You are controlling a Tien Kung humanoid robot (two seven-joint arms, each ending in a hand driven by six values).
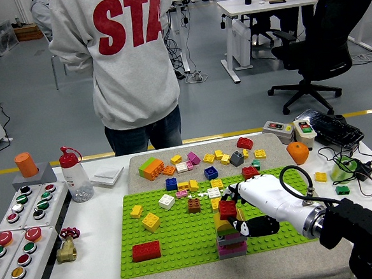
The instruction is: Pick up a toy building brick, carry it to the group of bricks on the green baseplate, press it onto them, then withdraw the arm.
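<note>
On the green baseplate stands a stack of bricks with a yellow rounded brick on top and grey and pink ones below. My right hand, white with black fingertips, comes in from the lower right and is shut on a small red brick held directly over the yellow top of the stack, touching or nearly touching it. Loose bricks lie on the plate: a red one, yellow, white and brown. My left arm is out of sight.
Several loose bricks lie on the beige mat behind the plate. A person in a grey hoodie stands at the far side, back turned. A button panel, a bottle and a brass valve sit at left. Cables and an orange object lie at right.
</note>
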